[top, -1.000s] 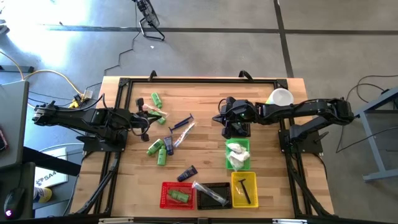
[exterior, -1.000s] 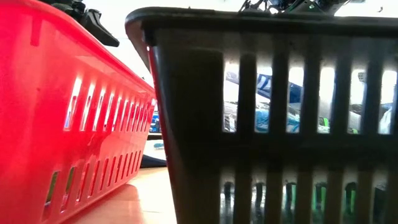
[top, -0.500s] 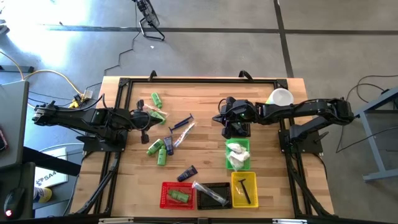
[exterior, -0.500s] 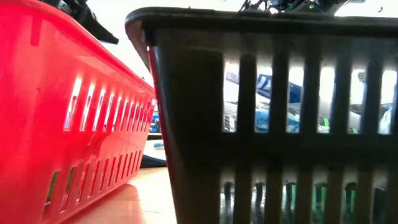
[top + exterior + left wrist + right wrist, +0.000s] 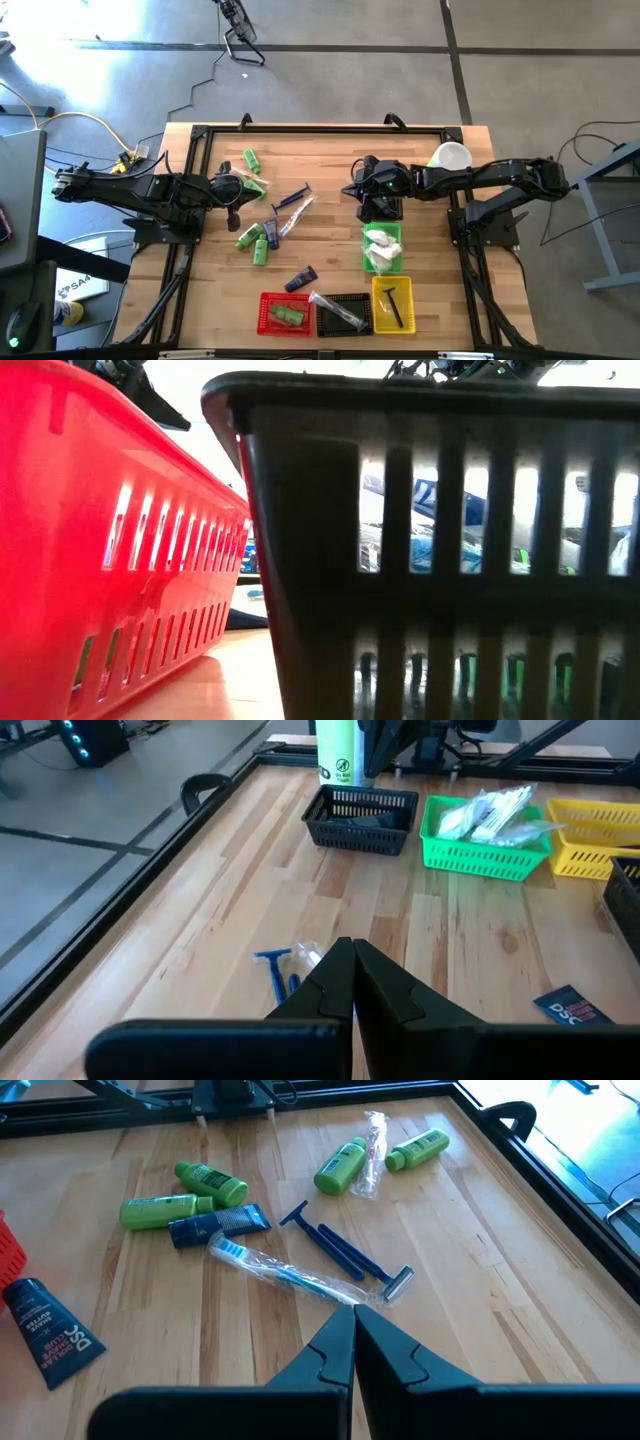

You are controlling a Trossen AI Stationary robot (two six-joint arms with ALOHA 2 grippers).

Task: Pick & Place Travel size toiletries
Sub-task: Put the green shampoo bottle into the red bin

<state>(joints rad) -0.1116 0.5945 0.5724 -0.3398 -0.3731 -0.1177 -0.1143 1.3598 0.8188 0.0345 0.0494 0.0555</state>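
Note:
The travel size toiletries lie loose on the wooden table between the arms. They include green bottles (image 5: 160, 1208) (image 5: 340, 1168), navy tubes (image 5: 218, 1225) (image 5: 300, 279), a clear-wrapped toothbrush (image 5: 285, 1272) and blue razors (image 5: 345, 1250). My left gripper (image 5: 236, 190) hovers shut above the left part of this scatter, holding nothing; its closed fingertips (image 5: 352, 970) show in its wrist view. My right gripper (image 5: 358, 190) hangs shut and empty by the small black basket (image 5: 381, 208), pointing toward the scatter (image 5: 352, 1325).
A green basket (image 5: 382, 250) holds white packets. Red (image 5: 283, 313), black (image 5: 345, 313) and yellow (image 5: 392, 303) baskets line the near edge and hold a few items. A tall green bottle (image 5: 337, 750) stands upright beyond the small black basket.
My left gripper has rolled about its own pointing line while staying in place, still shut. The right arm and the toiletries have kept still.

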